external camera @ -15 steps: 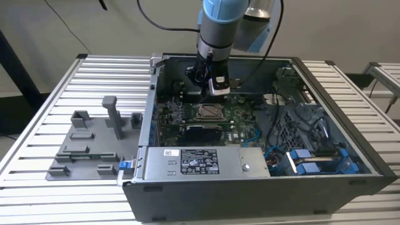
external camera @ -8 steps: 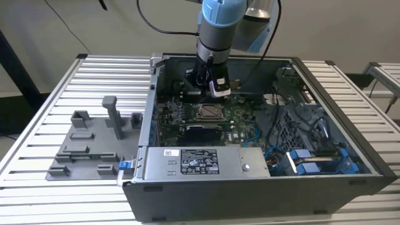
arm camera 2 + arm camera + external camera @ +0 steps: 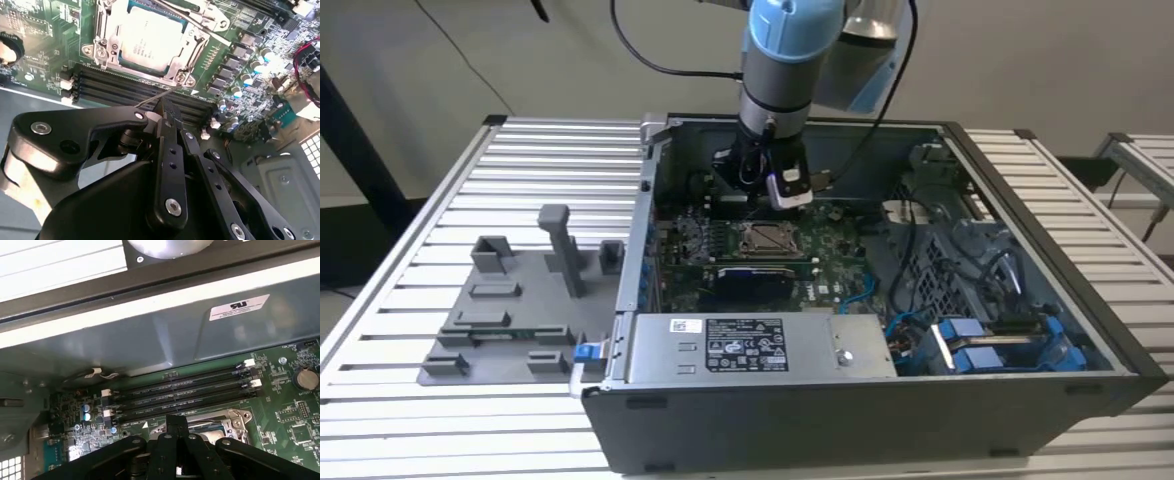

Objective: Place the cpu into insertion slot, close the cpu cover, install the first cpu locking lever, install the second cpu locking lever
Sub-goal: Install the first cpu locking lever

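Cpu already lies in the insertion slot mid-board with the cpu cover down over it, while the gripper, fingers pressed together on the slot's far side, meets a thin locking lever that seemingly remains unlatched.

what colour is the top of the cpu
Silvery-beige metal. The cpu shows best in the second wrist view.

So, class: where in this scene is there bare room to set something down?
Bare slatted table surrounds the grey fixture plate on the exterior view's left. Inside the computer case it is crowded: claw, circuit board, cables.
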Controlling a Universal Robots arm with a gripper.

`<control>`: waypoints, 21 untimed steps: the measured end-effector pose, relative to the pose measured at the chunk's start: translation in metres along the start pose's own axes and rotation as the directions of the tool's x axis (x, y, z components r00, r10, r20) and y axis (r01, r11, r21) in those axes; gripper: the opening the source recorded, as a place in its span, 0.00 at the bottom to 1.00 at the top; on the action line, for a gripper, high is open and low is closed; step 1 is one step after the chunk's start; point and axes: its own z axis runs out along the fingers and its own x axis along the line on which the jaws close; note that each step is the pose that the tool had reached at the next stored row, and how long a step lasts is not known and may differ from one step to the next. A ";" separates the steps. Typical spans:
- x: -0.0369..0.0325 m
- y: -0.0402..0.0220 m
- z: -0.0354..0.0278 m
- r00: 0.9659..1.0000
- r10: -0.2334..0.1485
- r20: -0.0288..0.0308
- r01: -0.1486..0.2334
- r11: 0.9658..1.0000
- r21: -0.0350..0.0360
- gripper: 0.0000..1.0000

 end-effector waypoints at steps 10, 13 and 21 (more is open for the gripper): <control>0.0113 -0.0033 0.0038 0.997 -0.053 0.064 0.055 0.998 -0.022 0.11; 0.0120 -0.0044 0.0065 0.995 -0.082 0.058 0.083 0.996 -0.029 0.11; 0.0131 -0.0069 0.0115 0.981 -0.192 0.023 0.192 0.981 -0.030 0.11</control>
